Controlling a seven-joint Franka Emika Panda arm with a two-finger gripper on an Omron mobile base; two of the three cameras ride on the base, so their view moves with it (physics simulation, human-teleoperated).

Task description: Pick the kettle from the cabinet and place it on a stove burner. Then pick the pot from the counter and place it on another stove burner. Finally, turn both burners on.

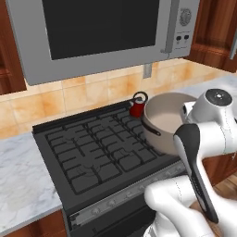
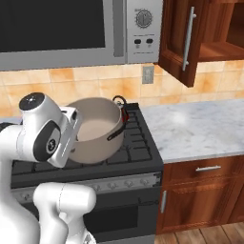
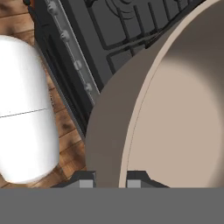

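The wide taupe-grey pot (image 1: 165, 121) (image 2: 97, 129) hangs tilted over the right side of the black cooktop (image 1: 92, 148), in front of the kettle. My gripper (image 3: 111, 180) is shut on the pot's near rim, one fingertip outside the wall and one inside; the pale inside of the pot (image 3: 179, 122) takes up the right of the hand view. The small dark-red kettle (image 1: 137, 107) (image 2: 125, 114) stands on the back right burner, partly hidden by the pot in the right base view. The cabinet (image 2: 183, 40) hangs at the upper right with its door swung open.
A grey microwave (image 1: 92, 32) hangs above the stove. The knob strip (image 1: 115, 201) (image 3: 72, 52) runs along the stove's front. Marble counter (image 2: 200, 128) lies right of the stove and more counter (image 1: 23, 166) to its left. The left burners (image 1: 78, 143) are bare.
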